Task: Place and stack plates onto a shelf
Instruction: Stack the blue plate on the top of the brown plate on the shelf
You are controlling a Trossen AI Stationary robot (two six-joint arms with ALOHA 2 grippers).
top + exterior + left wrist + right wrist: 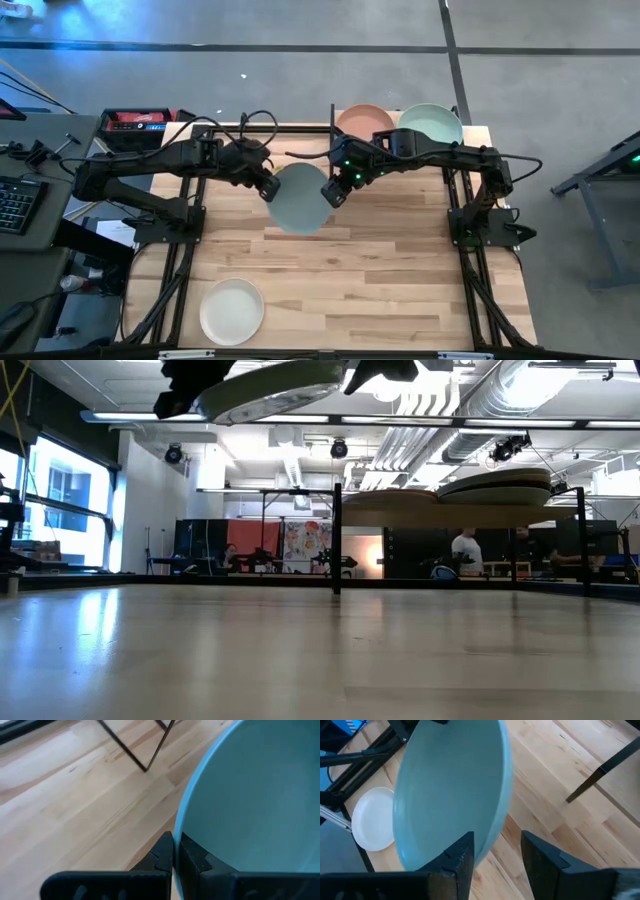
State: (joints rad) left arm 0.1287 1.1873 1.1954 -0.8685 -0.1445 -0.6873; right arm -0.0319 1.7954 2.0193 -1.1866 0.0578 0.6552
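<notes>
High view shows the two arms meeting over the middle of the table (400, 290), with the light blue plate (299, 198) held in the air between them. The left gripper (269, 188) is clenched on the plate's rim, and the left wrist view shows its two fingers (167, 855) pinching that edge. The right gripper (333, 192) stands at the opposite rim with its jaws spread; in the right wrist view the plate's edge lies beside one finger (460, 857), and whether it touches I cannot tell. On the shelf (470, 128) at the far edge sit a terracotta plate (364, 120) and a mint green plate (432, 122) side by side, while a white plate (232, 311) lies on the table near the front left. This looks like a handover, the plate passing from left arm to right for carrying to the shelf. The next move calls for the right jaws to close on the rim before the left lets go; a loose bite there could let the tilted plate slip
</notes>
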